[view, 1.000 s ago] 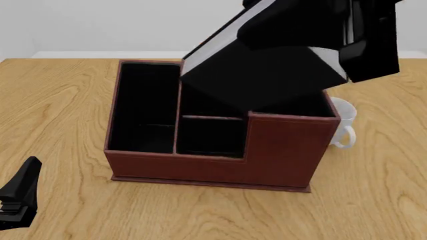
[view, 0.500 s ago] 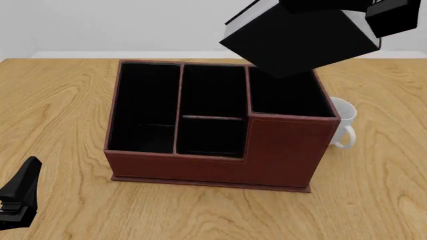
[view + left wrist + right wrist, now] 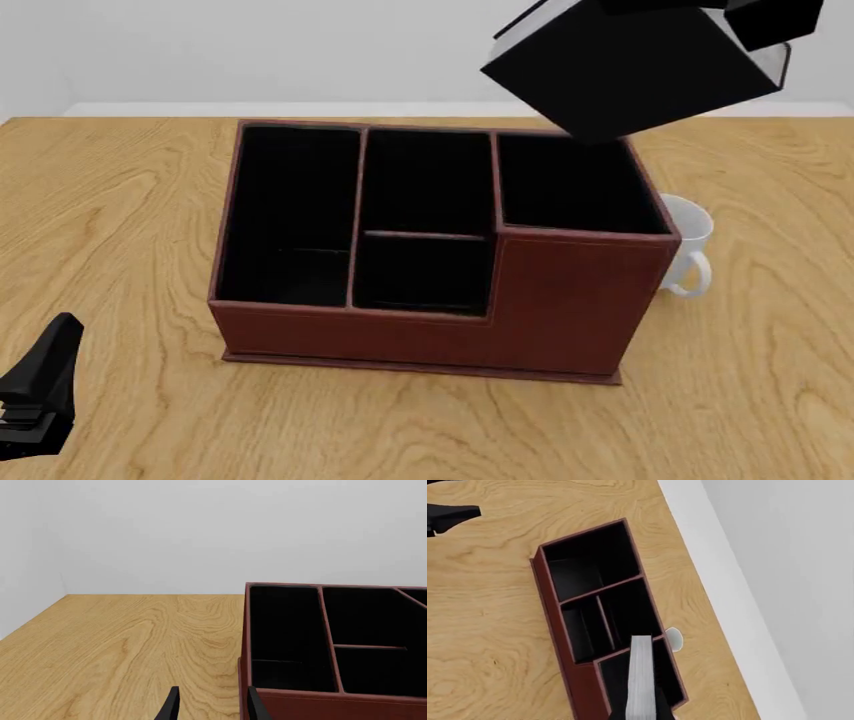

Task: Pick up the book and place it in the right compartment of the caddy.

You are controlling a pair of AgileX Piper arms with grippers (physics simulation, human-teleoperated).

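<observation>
1. Far lower left of the front frame: the left gripper (image 3: 34, 400) sits low over the table (image 3: 120, 200), well apart from everything. In its own wrist view the two fingertips (image 3: 172, 707) stand spread with nothing between them.

2. Moving right, the caddy (image 3: 400, 340) fills the middle of the frame: a long narrow bay on its left, two small bays in the middle, all dark and bare from here.

3. Right of those, the right compartment (image 3: 567, 185), with the tallest walls, opens upward and looks clear inside.

4. Upper right of the frame: the book (image 3: 627, 70) hangs in the air, tilted, one low corner pointing down toward the compartment's far edge. It is above the caddy, not yet inside, and touches no wall.

5. The right gripper (image 3: 747, 20) is mostly cut off at the top edge; it plainly carries the book, pinching it near the upper end, and it is by far the nearer arm.

6. The right wrist view shows the pale page edge (image 3: 639, 680) running lengthwise straight over the compartment, so I'd judge the descent needs the book levelled upright to clear the walls.

7. Far right, a white mug (image 3: 687, 250) stands just beside the caddy's outer wall, out of the drop path.
</observation>
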